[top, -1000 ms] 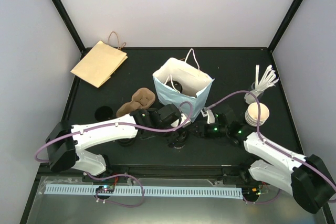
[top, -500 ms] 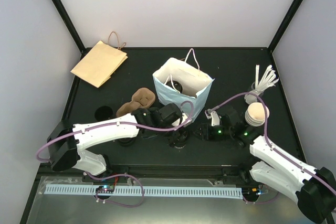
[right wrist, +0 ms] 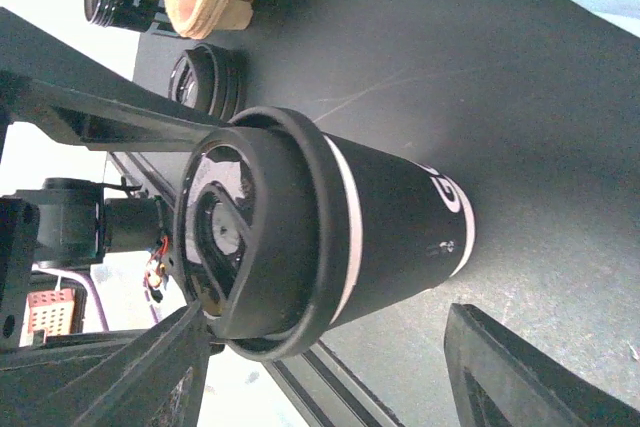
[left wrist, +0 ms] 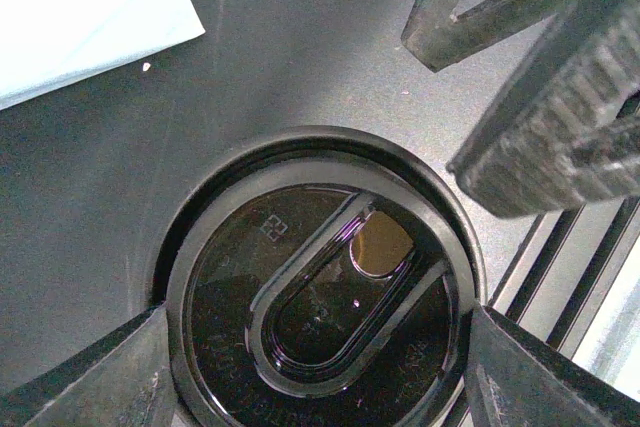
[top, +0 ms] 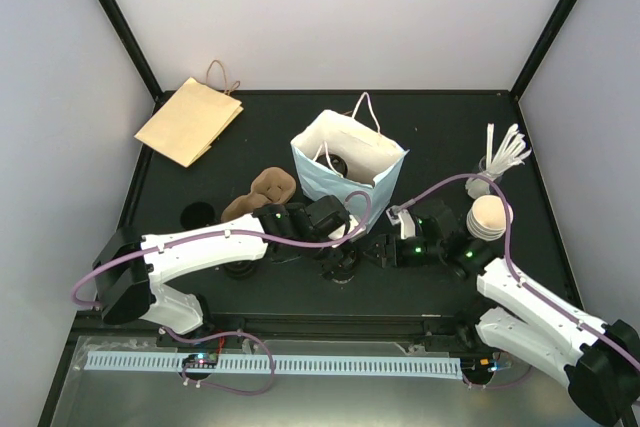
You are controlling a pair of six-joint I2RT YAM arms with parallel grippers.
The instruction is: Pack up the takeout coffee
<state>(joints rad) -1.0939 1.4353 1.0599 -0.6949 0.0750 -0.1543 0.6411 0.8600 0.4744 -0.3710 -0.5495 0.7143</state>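
The takeout coffee (top: 340, 263) stands upright near the table's front middle. It is a dark cup (right wrist: 400, 232) with a white band and a round black lid (left wrist: 320, 297). My left gripper (top: 337, 255) comes down on it from above. In the left wrist view my left gripper (left wrist: 315, 322) has a finger against each side of the lid rim, shut on the cup. My right gripper (top: 380, 250) is level with the cup on its right side. In the right wrist view my right gripper (right wrist: 328, 317) is open, its fingers (right wrist: 520, 367) straddling the cup with a gap.
An open white-and-blue paper bag (top: 372, 179) stands just behind the cup. A flat brown bag (top: 188, 119) lies at the back left. A brown cup carrier (top: 262, 192) and black lids (top: 197, 215) sit to the left. A stack of white cups (top: 490, 217) and stirrers (top: 505, 152) are on the right.
My right gripper's jaws have widened around the cup and its arm has shifted a little. The left gripper and the cup have stayed in place.
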